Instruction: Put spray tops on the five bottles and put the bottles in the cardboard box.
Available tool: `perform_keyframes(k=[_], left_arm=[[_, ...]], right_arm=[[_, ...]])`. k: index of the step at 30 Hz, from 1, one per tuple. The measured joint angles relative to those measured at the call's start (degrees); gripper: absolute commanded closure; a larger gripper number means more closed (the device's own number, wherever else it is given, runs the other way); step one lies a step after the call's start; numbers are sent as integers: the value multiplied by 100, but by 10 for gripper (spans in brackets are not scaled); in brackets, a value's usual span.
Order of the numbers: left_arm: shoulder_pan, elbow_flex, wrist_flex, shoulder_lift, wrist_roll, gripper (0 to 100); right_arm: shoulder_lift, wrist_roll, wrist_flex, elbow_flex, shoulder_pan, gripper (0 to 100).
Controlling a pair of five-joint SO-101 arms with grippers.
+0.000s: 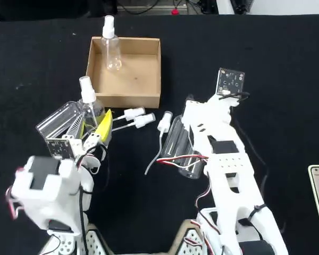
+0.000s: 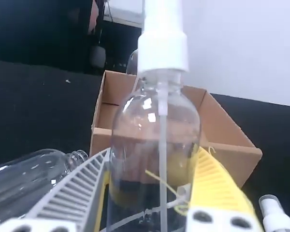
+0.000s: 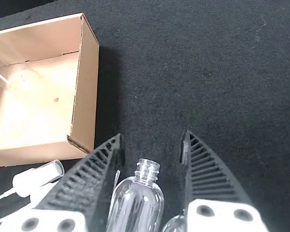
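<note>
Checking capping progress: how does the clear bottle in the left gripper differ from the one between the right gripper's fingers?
The spray-topped clear plastic bottle stands upright, clamped in the left gripper; the uncapped clear plastic bottle lies flat, loose between the right gripper's open fingers. Both are transparent.

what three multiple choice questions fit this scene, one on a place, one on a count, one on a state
1. Where is the capped bottle that no gripper holds? A in the cardboard box; B under an arm; C on the cloth behind the box.
2. How many loose spray tops lie about? A one; B three; C five.
3. The left gripper is: A open; B shut on a second capped bottle; C shut on a loose top.
Answers: 1 A, it stands inside the box walls. 2 B, three lie between the arms. 3 B, both fingers press that bottle's sides.
</note>
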Motion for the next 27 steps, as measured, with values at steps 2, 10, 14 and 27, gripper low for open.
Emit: perform_keyframes(k=[2,10,14,27], left_arm=[[0,-123,-202,466,0,809],[9,-589,-325,1108,-343,809],[0,-800,-325,1310,-369,809],[0,-1380,-325,1415,-378,809]], right_arm=[[0,0,0,0,0,805],[0,0,0,0,0,805],[0,0,0,0,0,805],[0,0,0,0,0,805]])
